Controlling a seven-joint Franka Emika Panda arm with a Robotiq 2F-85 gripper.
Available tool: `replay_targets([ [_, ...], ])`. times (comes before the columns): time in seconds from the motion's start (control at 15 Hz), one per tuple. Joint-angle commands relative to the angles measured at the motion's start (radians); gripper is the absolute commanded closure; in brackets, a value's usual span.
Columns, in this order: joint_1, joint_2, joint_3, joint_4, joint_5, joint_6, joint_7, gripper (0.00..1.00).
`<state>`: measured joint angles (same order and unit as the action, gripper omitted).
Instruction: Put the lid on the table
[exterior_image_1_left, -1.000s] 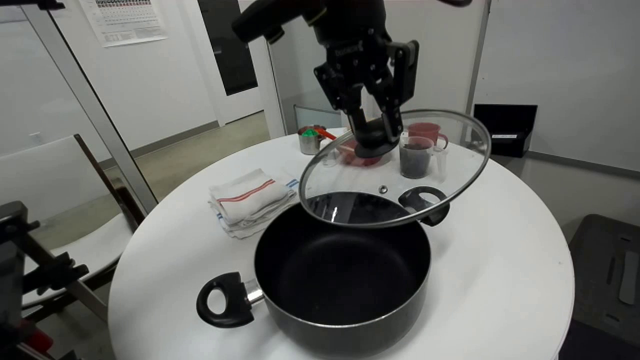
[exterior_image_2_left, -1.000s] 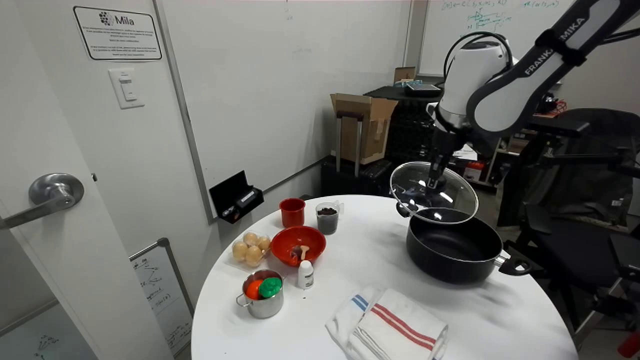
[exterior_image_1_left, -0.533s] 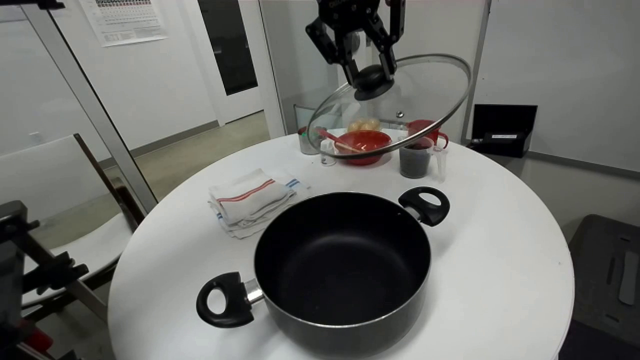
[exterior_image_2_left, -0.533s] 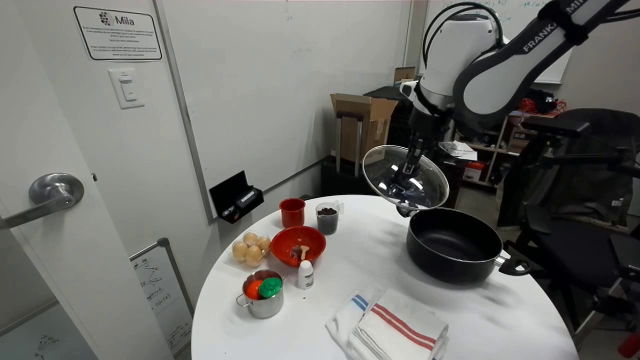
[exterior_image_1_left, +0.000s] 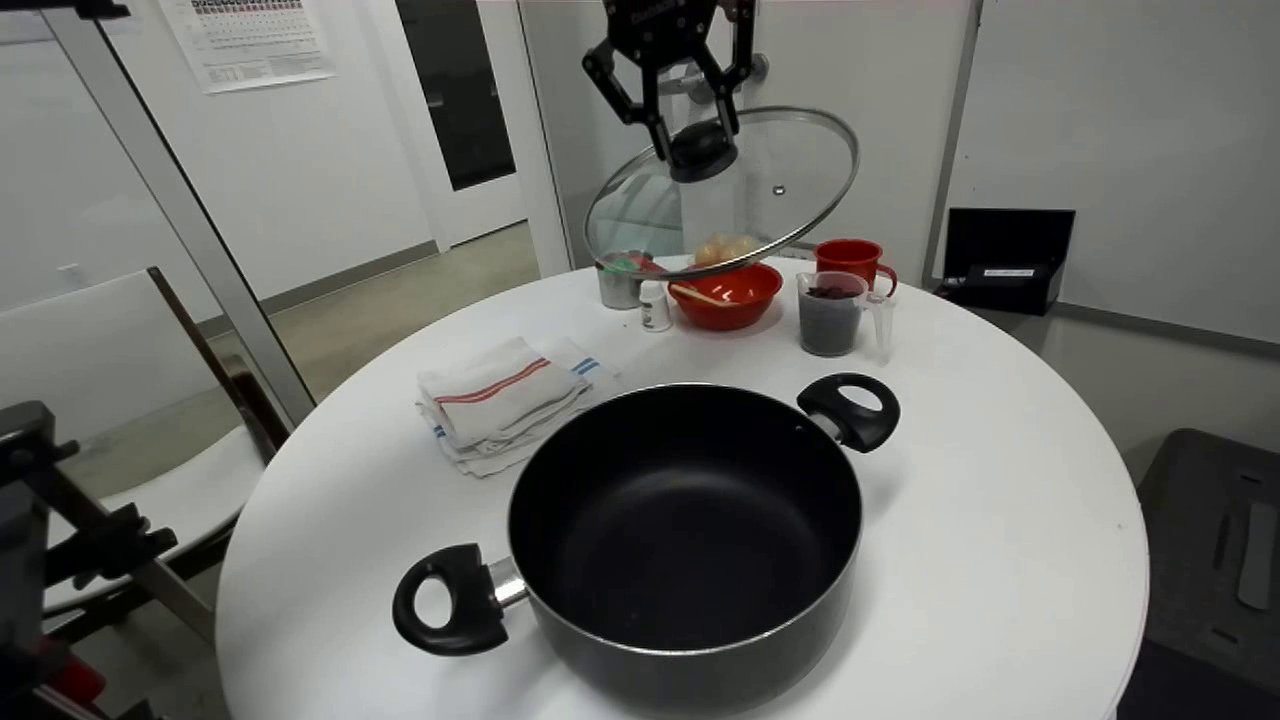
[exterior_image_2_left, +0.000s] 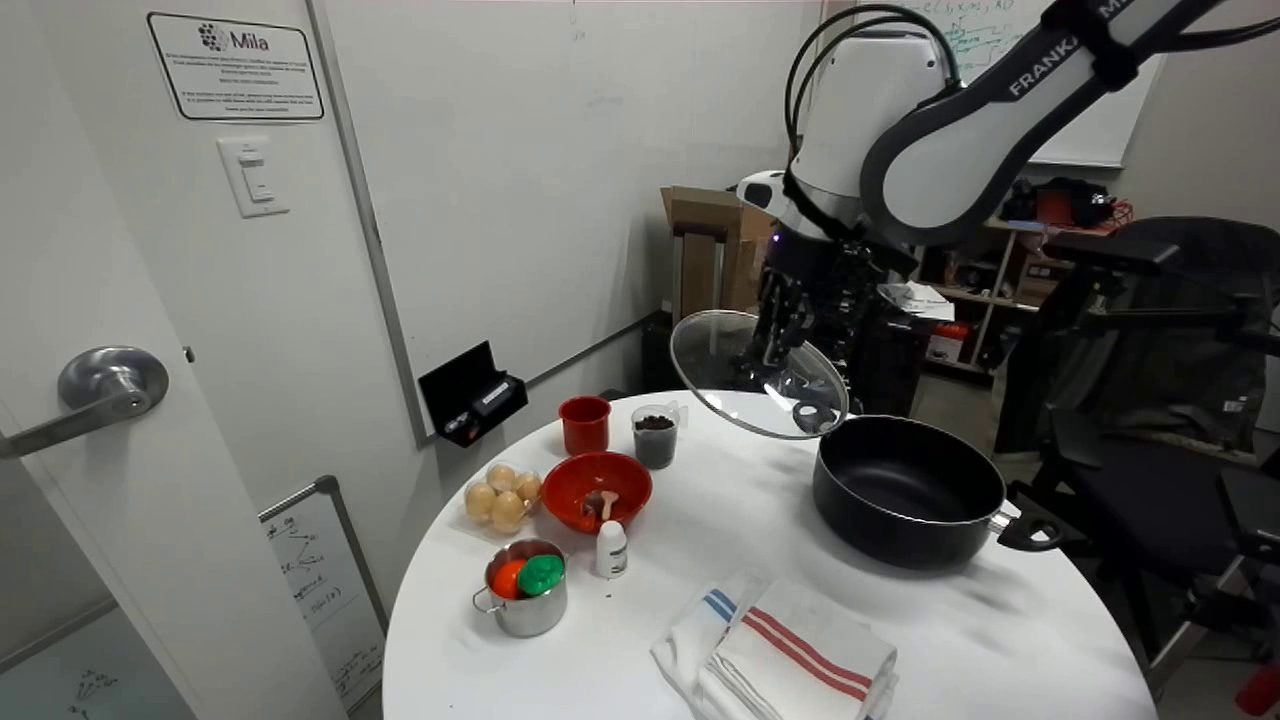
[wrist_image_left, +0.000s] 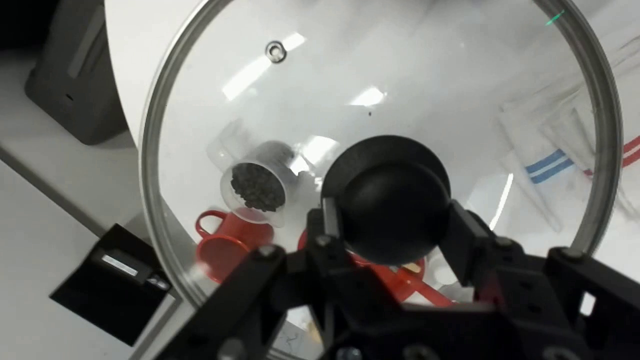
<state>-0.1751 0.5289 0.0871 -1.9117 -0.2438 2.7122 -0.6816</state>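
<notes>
Pinches glass lid (exterior_image_1_left: 740, 205) by black knob (wrist_image_left: 392, 212) in pincer (exterior_image_1_left: 698, 138).
Holds it tilted above the table (exterior_image_1_left: 1000, 480), at twelve o'clock from the two-handled pot (exterior_image_1_left: 690, 560) in an exterior view.

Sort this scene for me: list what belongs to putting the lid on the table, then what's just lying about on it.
For the job:
glass lid, held in the air
claw, closed on the lid's black knob
round white table

Just lying about:
black pot
folded towels
red bowl
red mug
clear cup
small metal pot
white bottle
tan balls
</notes>
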Motion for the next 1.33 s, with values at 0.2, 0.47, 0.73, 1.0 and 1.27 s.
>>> replay_targets([
  [0.2,0.001,0.128,0.069,0.120,-0.010,-0.051,-0.307,0.75],
  [0.47,0.019,0.201,0.080,0.172,-0.003,-0.075,-0.424,0.75],
  [0.73,0.028,0.276,0.095,0.225,0.020,-0.092,-0.488,0.75],
  [1.0,0.035,0.346,0.108,0.268,0.033,-0.102,-0.512,0.75],
  [1.27,0.046,0.400,0.105,0.292,0.027,-0.109,-0.511,0.75],
])
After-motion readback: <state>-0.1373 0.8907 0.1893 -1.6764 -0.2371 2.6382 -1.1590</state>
